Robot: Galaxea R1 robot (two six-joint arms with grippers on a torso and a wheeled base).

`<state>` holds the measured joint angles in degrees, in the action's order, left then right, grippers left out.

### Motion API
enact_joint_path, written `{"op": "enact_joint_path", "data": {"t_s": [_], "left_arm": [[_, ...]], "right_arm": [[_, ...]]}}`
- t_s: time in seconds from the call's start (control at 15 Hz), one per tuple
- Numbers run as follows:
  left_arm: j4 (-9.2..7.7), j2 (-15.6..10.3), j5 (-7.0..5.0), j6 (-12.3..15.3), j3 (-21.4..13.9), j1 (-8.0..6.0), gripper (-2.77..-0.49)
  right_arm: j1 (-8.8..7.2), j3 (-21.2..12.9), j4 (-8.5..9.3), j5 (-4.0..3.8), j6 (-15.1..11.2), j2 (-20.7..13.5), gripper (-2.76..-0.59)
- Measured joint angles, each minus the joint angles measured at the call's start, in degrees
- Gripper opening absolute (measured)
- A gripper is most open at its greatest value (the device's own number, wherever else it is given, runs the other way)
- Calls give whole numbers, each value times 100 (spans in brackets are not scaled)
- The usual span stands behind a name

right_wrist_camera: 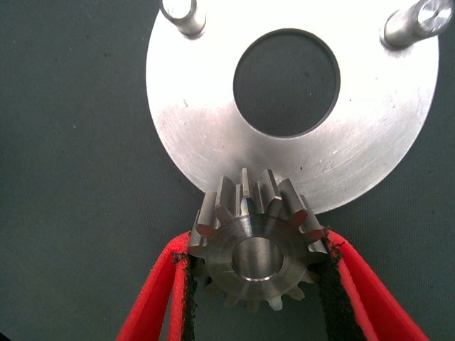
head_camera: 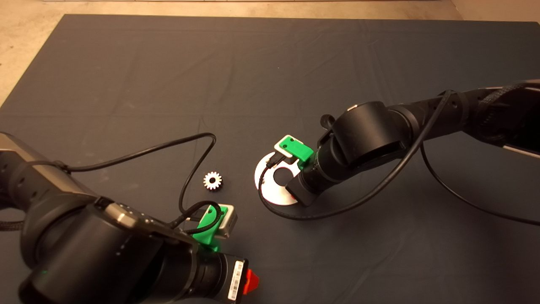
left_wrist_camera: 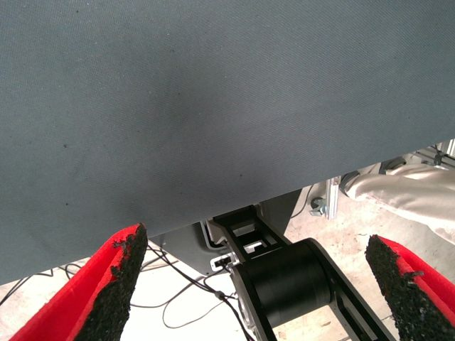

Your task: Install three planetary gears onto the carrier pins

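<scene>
The shiny round disc (right_wrist_camera: 213, 128) lies on the dark mat, and two carrier pins (right_wrist_camera: 183, 15) (right_wrist_camera: 416, 23) stand upright at its far rim. My right gripper (right_wrist_camera: 257, 264) is shut on a planetary gear (right_wrist_camera: 256, 245), which it holds flat over the disc's near edge. From above, the right arm covers much of the disc (head_camera: 270, 192). Another planetary gear (head_camera: 212, 180) lies loose on the mat to the left of the disc. My left gripper (left_wrist_camera: 259, 291) is open and holds nothing. It sits near the mat's front edge (head_camera: 249, 282).
A black cable (head_camera: 185, 177) loops over the mat beside the loose gear. Another cable (head_camera: 337, 211) hangs under the right arm. Past the mat's edge, the left wrist view shows the robot's base (left_wrist_camera: 284, 284) and a person's leg (left_wrist_camera: 409, 195).
</scene>
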<state>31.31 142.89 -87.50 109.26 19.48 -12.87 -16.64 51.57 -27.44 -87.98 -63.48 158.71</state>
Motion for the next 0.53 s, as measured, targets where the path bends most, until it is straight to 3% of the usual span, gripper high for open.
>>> {"op": "enact_joint_path", "data": {"t_s": [0.2,0.53], "left_arm": [[0,0,2,-1,0,0,-107],[0,-2,2,0,0,0,-107]], "right_arm": [[125,0,2,0,88,-110,-242],[155,77,4,-11,298,-159,-242]]}}
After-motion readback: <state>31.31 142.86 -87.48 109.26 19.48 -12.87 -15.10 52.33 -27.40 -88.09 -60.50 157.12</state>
